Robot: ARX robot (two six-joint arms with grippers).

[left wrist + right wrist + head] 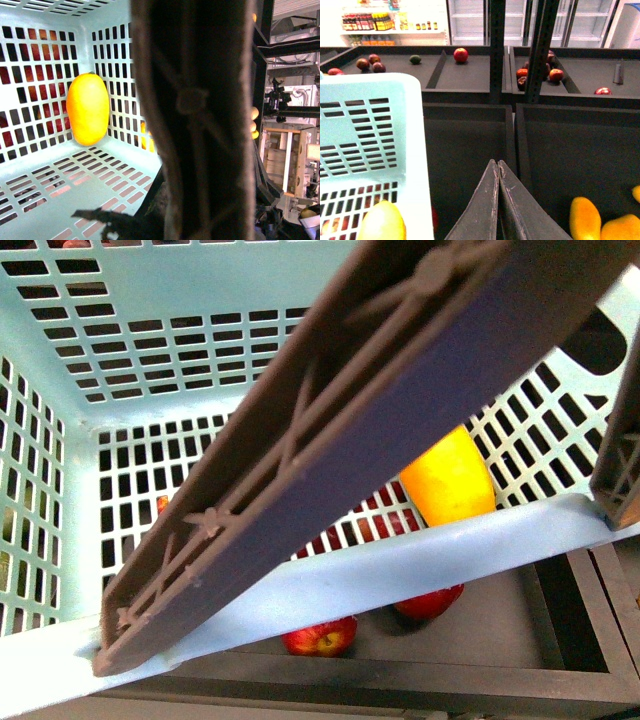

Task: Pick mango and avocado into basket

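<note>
The light teal basket (120,330) fills the front view, tilted, with its grey-brown handle (330,440) running diagonally across it. The yellow-orange mango (448,480) lies inside against a slotted wall, and in the left wrist view the mango (87,109) rests in a corner. My left gripper is shut on the basket's handle (195,100), which hides its jaws. My right gripper (498,162) is shut and empty over a dark bin, beside the basket (370,130). The avocado (415,59), small and dark green, sits in a far bin.
Red apples (320,637) lie in the dark bin under the basket. More apples (461,54) sit in the back bins, behind a black upright post (540,45). Yellow-orange fruits (585,220) lie in the bin near my right gripper. Shelving (295,150) stands beyond the handle.
</note>
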